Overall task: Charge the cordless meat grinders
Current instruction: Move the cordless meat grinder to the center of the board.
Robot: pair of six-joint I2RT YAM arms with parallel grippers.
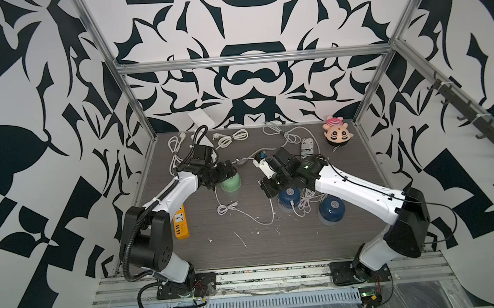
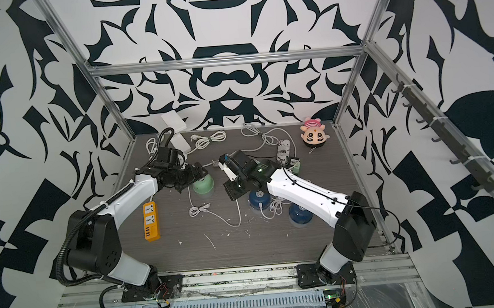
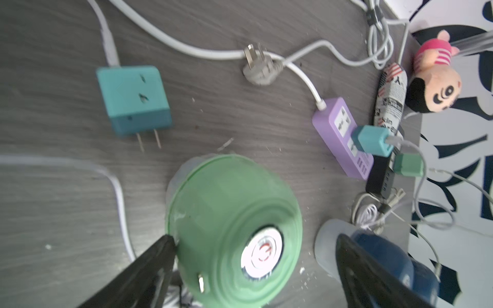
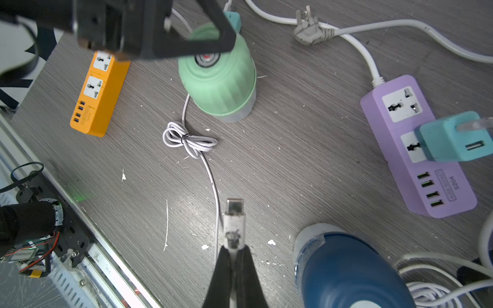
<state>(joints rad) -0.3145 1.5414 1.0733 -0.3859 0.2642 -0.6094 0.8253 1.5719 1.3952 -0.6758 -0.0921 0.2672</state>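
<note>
Low in both top views: grey woodgrain table (image 1: 246, 250), flecked white. Lower left, orange strip (image 1: 180, 224), a boxy plastic bar, upper end tucked under the left arm (image 1: 179, 186). Lower right, nearer blue grinder (image 1: 331, 209): glossy dome, round grey button, clear base, one side cut off by the right arm (image 1: 355, 188). Just up-left, farther blue grinder (image 1: 289, 198), partly under that arm. Grinders counted: three, two blue and one green.

Right gripper (image 4: 234, 249): fingers pressed together on a white plug (image 4: 234, 221), metal tip bare, thin cable (image 4: 190, 140) tied in a bow-shaped bundle. Pinch hidden in the top views.

Left of centre, green grinder (image 1: 230, 184): ribbed matte dome, upright on the table, top covered by the left gripper (image 3: 253, 242). Fingers spread wide, one on either side of the dome; contact too blurred to tell.

Strips counted: three. Purple strip (image 4: 416, 149) mostly hidden in the top views; black strip (image 3: 378, 178) only a sliver. Adapters: loose teal adapter (image 3: 133, 101), plugged teal adapter (image 4: 453, 138) in the purple strip, green adapter (image 3: 408, 165).

Far upper right of the table, plush (image 1: 338, 133), soft, pink-capped. At the back wall, white box (image 1: 201, 119).
</note>
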